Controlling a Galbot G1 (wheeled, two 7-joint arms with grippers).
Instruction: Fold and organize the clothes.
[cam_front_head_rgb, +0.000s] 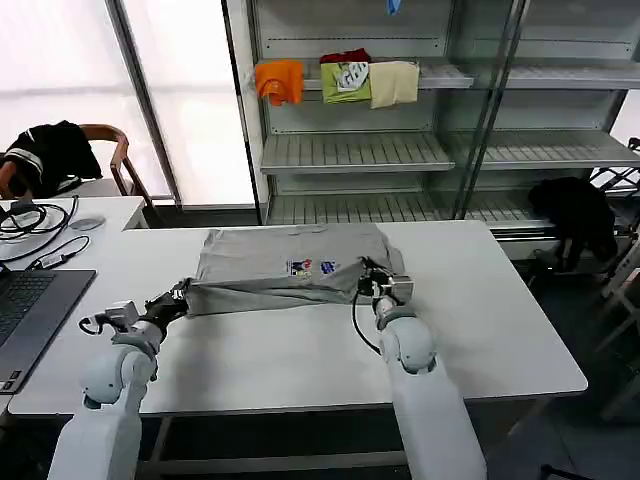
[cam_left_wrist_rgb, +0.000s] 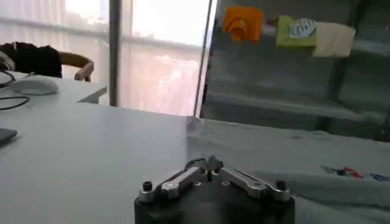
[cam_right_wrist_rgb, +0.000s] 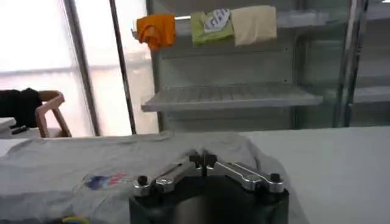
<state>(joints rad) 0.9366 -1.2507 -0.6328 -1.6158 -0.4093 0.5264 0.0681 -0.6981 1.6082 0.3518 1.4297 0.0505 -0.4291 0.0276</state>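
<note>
A light grey shirt (cam_front_head_rgb: 280, 255) lies spread across the far middle of the white table (cam_front_head_rgb: 480, 330), its small multicoloured chest print (cam_front_head_rgb: 311, 267) facing up. The near edge runs bunched and taut between my two grippers. My left gripper (cam_front_head_rgb: 186, 292) is at the shirt's near left corner, fingers shut on the cloth; in the left wrist view the left gripper (cam_left_wrist_rgb: 209, 162) has its tips together and the shirt (cam_left_wrist_rgb: 341, 189) lies beside it. My right gripper (cam_front_head_rgb: 368, 283) is shut on the near right edge. The right wrist view shows the right gripper (cam_right_wrist_rgb: 202, 159) closed against the shirt (cam_right_wrist_rgb: 73, 167).
A laptop (cam_front_head_rgb: 25, 310), cables (cam_front_head_rgb: 30, 220) and a mouse (cam_front_head_rgb: 88, 223) sit at the table's left. A chair with a black garment (cam_front_head_rgb: 50, 155) stands behind. The shelf (cam_front_head_rgb: 350, 150) carries orange (cam_front_head_rgb: 279, 80), green (cam_front_head_rgb: 345, 80) and cream (cam_front_head_rgb: 394, 82) pieces. Another black garment (cam_front_head_rgb: 575, 215) hangs right.
</note>
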